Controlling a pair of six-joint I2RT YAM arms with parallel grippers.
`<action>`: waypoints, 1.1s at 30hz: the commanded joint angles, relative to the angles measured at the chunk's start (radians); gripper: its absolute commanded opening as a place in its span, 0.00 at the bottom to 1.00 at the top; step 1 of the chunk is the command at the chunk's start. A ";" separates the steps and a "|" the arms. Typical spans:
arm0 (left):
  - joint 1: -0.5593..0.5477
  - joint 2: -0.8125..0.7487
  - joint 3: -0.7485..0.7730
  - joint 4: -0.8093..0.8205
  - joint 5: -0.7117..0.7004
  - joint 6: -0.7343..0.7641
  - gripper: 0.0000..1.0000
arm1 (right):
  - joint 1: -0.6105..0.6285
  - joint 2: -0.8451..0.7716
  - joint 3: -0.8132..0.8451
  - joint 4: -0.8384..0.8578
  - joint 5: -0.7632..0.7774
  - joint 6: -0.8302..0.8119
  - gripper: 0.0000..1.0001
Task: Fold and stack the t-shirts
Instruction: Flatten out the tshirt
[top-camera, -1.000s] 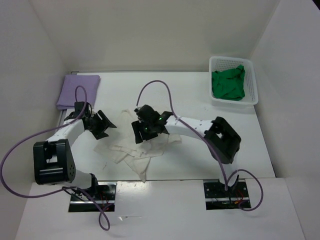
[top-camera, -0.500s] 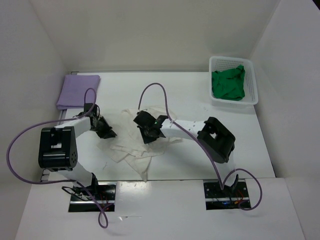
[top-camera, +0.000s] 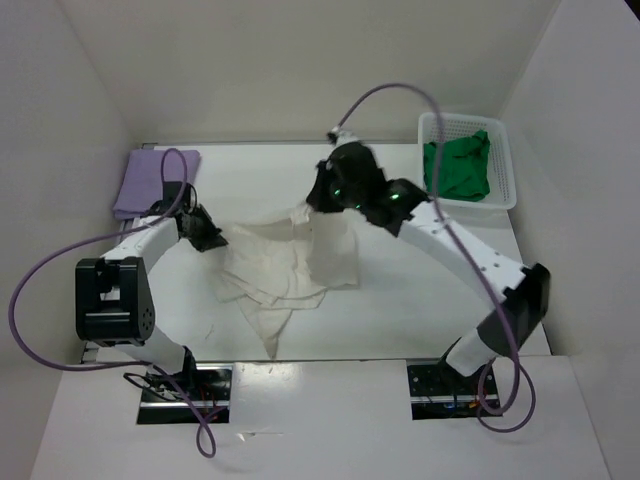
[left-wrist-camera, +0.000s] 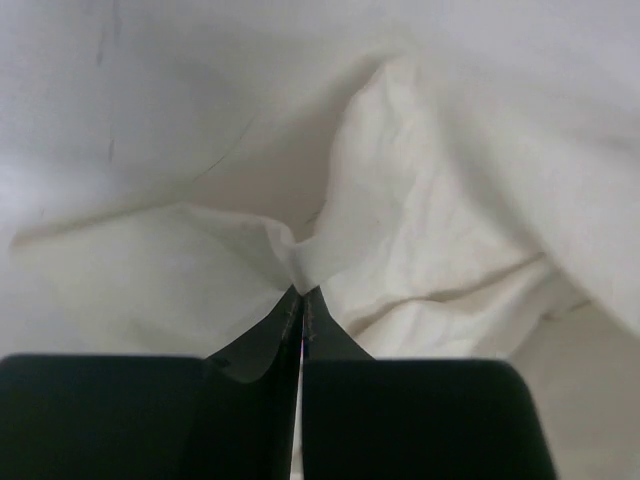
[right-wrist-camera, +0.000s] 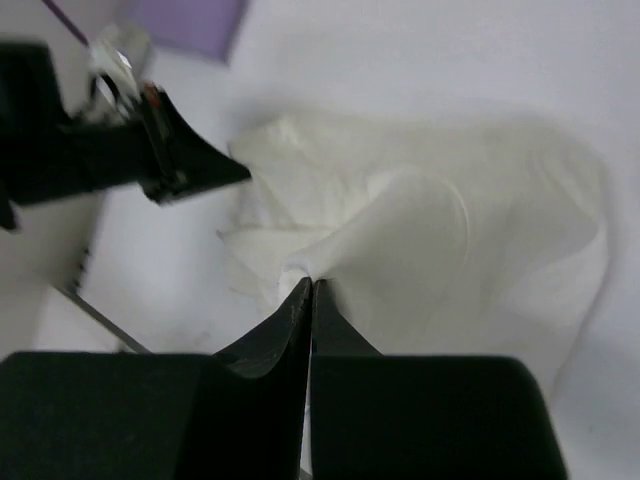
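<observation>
We see from above a white table (top-camera: 420, 290) with an off-white shirt (top-camera: 275, 270) rumpled at its middle. The left claw (left-wrist-camera: 302, 292) is pinched shut on a fold at the shirt's left edge. The right claw (right-wrist-camera: 310, 285) is pinched shut on cloth at the shirt's far side, holding it raised so a flap hangs down. A folded purple shirt (top-camera: 150, 182) lies at the table's far left corner. A green shirt (top-camera: 457, 168) sits bunched in a white basket (top-camera: 506, 178) at the far right.

From above, my right fingers (right-wrist-camera: 285, 330) are in view; my right wrist view cuts the lavender shirt (right-wrist-camera: 190, 20) at the top.
</observation>
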 joint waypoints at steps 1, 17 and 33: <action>0.007 -0.097 0.144 0.015 -0.025 -0.011 0.00 | -0.102 -0.160 0.129 -0.017 -0.101 -0.007 0.00; 0.080 -0.332 0.713 -0.203 -0.083 0.033 0.00 | -0.395 -0.401 0.459 -0.057 -0.296 0.005 0.00; 0.059 -0.267 1.368 -0.375 -0.200 0.111 0.00 | -0.352 -0.337 0.809 -0.046 -0.321 0.054 0.00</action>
